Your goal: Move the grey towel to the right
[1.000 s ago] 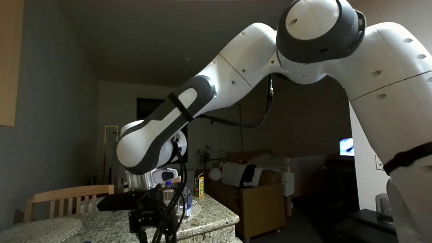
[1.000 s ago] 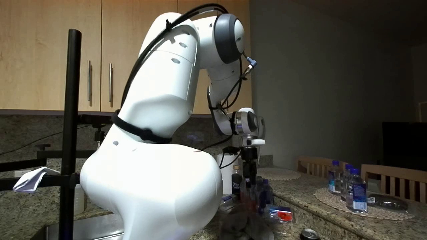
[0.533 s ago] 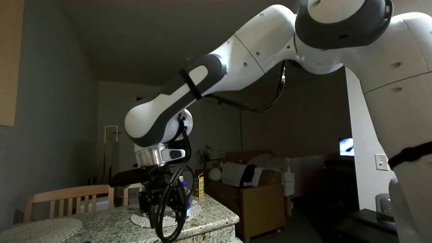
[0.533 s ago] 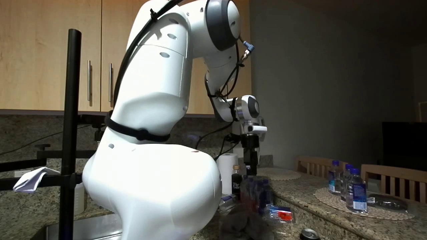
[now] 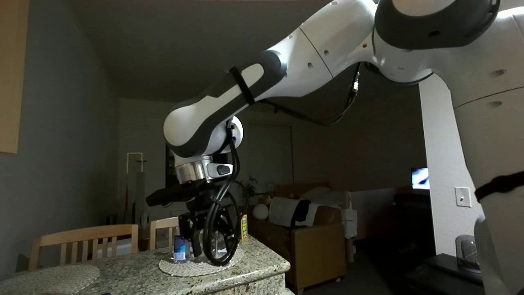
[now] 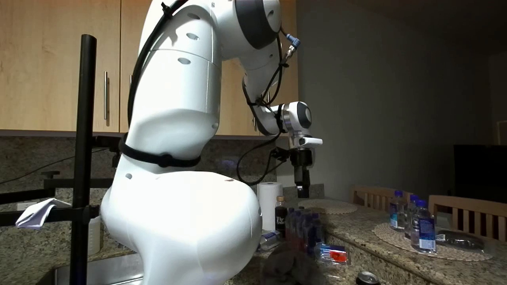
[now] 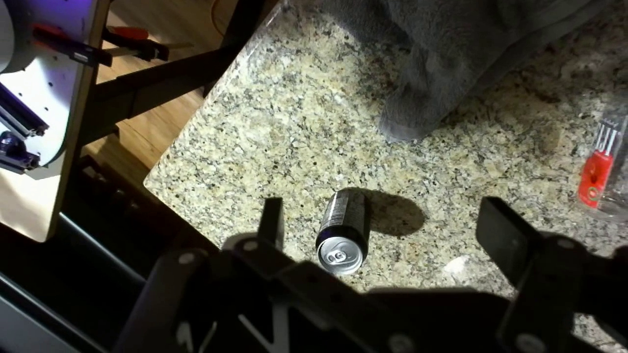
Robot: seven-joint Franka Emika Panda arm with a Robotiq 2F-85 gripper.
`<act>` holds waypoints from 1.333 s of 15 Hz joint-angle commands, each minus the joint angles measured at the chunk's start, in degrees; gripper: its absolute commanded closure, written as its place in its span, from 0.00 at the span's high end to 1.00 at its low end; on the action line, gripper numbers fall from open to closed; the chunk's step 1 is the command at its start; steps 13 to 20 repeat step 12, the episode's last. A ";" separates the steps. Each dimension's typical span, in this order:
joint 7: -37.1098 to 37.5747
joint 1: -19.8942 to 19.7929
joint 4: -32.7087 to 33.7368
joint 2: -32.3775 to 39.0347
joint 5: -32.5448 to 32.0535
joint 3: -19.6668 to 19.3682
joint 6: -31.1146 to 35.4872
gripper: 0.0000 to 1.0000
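The grey towel (image 7: 431, 63) lies bunched on the speckled granite counter at the top of the wrist view, cut off by the frame edge. One end of it points down towards the middle of the view. A dark grey bundle at the bottom of an exterior view (image 6: 293, 267) looks like the same towel. My gripper (image 7: 382, 211) is open with nothing between its fingers. It hangs above the counter, apart from the towel, and points down in an exterior view (image 6: 303, 193).
A dark can (image 7: 343, 230) stands on the counter below the fingers. A clear package with a red part (image 7: 596, 179) lies right of the towel. Several bottles (image 6: 305, 229) stand behind the towel. A raised ledge (image 6: 356, 223) holds more bottles (image 6: 424, 227). The counter edge (image 7: 196, 115) runs at left.
The arm and gripper have risen well above the counter, uncovering bottles behind them. In an exterior view the gripper has also shifted right. The grey bundle shows no visible movement.
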 commanded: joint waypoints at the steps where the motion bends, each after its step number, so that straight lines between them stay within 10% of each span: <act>1: -3.92 -2.32 -0.90 -1.99 2.17 0.69 -1.41 1.00; 20: -1.34 -2.25 0.09 -0.46 0.05 1.08 -0.33 1.00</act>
